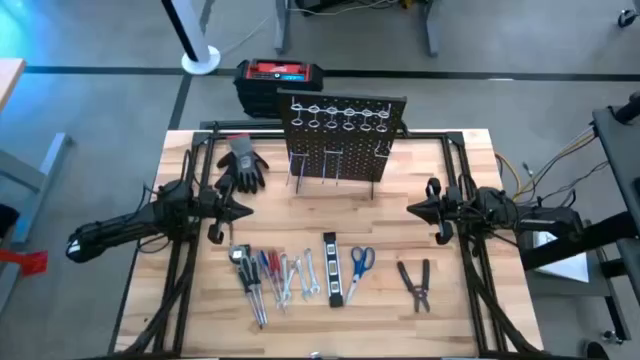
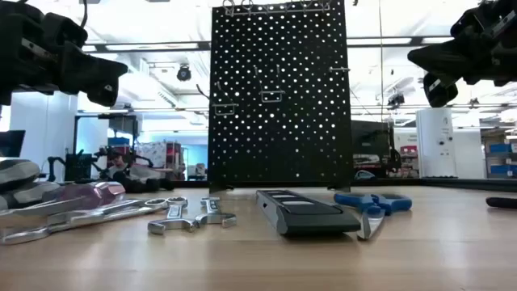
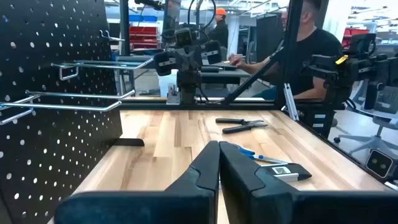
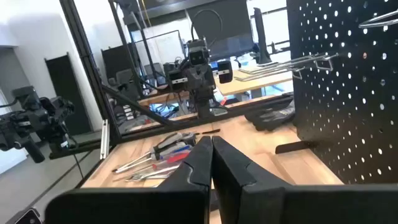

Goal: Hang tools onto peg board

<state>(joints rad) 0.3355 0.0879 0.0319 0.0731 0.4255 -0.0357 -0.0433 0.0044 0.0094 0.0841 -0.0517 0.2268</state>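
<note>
Tools lie in a row along the table (image 1: 460, 160) edge, nearer the front than both my claws, none of them on the peg board (image 1: 345, 135). My left claw (image 1: 243, 211) hovers with its fingers pressed together and nothing in them; the grey-black gloves (image 1: 242, 165) rest just behind it. Below and in front of that claw sit the red- and blue-handled screwdrivers (image 1: 262, 270), then the silver wrenches (image 1: 300, 277). Midway between my claws lie the black level bar (image 1: 333, 267) and the blue-handled scissors (image 1: 360, 264), with the board standing upright beyond them, its hooks and pegs bare. The dark pliers (image 1: 416, 284) lie just in front of my right claw (image 1: 413, 209), which also hovers closed and empty, pointing toward the left one.
</note>
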